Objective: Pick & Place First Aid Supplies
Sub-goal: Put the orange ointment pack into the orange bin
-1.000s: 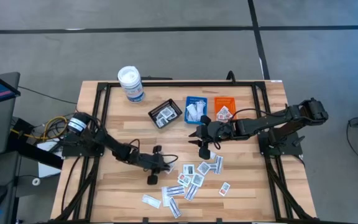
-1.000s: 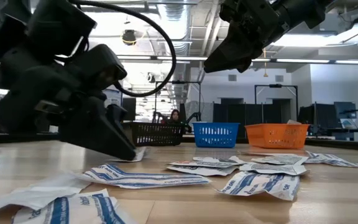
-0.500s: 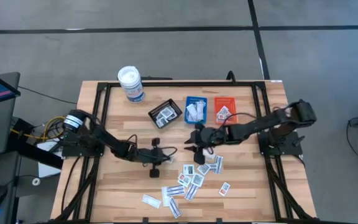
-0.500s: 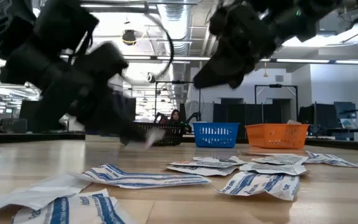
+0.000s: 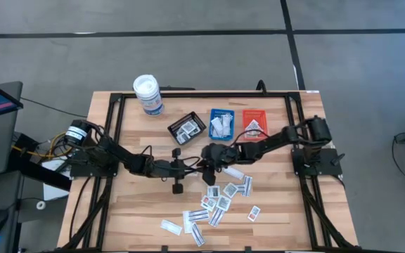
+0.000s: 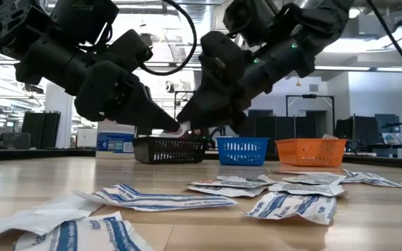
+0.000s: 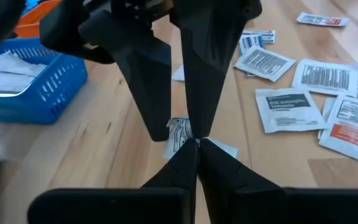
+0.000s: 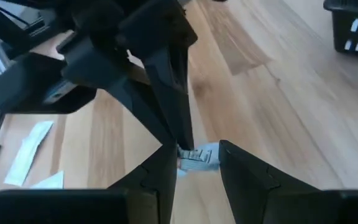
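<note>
One first aid packet, small and white with dark print, hangs in the air above the table's middle. My left gripper is shut on it, reaching in from the table's left. My right gripper comes from the right and is open. Its fingers stand on either side of the same packet; whether they touch it I cannot tell. In the high view the two grippers meet tip to tip at the packet. Several more packets lie flat on the wood nearer the front edge. My left gripper pinches the packet by one edge between its two fingertips. The fingers slant slightly downward from the table's left. The packet sticks out past the tips, lifted clear of the table.
A black tray, a blue tray and an orange tray stand in a row behind the grippers, each holding packets. A white canister stands at the far left. A black frame runs along the table's edges.
My left gripper has risen from the table with the packet, which is lifted clear, and has gone toward the far edge and a little right. My right gripper has come down and toward the table's left, rolling, until its fingers stand around the packet.
</note>
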`<state>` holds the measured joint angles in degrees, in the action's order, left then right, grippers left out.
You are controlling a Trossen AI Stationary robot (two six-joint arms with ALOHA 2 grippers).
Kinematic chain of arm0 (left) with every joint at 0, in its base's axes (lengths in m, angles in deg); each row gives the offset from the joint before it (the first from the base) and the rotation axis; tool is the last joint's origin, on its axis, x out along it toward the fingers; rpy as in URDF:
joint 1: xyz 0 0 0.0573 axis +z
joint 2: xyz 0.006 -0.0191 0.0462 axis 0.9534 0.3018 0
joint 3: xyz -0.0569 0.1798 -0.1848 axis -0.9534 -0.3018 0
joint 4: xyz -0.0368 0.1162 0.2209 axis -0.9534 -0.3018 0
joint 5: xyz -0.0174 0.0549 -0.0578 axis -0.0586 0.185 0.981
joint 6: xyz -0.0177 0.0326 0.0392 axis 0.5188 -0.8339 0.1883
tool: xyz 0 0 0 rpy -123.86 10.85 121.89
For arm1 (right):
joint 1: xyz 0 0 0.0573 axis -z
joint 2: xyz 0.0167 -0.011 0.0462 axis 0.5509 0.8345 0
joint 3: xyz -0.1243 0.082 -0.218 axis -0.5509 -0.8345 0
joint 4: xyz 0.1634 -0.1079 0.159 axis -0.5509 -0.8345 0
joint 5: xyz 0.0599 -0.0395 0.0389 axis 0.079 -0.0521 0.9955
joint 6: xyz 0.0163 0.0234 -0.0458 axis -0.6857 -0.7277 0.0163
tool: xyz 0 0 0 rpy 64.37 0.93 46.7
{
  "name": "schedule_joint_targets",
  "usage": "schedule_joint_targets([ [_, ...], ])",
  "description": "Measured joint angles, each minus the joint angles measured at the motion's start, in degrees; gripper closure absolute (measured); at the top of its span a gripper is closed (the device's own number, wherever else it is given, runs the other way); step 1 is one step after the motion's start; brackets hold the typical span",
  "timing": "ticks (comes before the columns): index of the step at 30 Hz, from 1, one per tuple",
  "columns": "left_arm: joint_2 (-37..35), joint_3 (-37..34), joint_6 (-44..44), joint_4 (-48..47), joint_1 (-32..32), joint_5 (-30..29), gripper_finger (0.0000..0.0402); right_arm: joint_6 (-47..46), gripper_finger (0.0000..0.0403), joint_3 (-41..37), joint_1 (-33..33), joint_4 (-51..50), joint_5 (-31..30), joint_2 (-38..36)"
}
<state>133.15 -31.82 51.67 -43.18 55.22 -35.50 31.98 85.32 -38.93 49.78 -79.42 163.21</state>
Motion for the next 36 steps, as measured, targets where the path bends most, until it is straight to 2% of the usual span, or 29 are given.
schedule_joint_targets([
  [10, -0.1, 0.0, 0.0, 0.0, 0.0, 0.2, 0.0383, 0.0, 0.0294, 0.6, 0.5, 0.2, 2.3, 0.5],
  [26, -0.1, 0.1, 0.0, 0.1, 0.0, 0.0, 0.0375, 3.6, 0.0397, 0.6, 0.4, -0.2, 2.6, 0.5],
  [36, -0.1, 0.1, 0.7, 0.1, 0.0, 0.0, 0.0350, 3.6, 0.0396, 0.7, 0.4, -1.0, 2.6, 0.4],
])
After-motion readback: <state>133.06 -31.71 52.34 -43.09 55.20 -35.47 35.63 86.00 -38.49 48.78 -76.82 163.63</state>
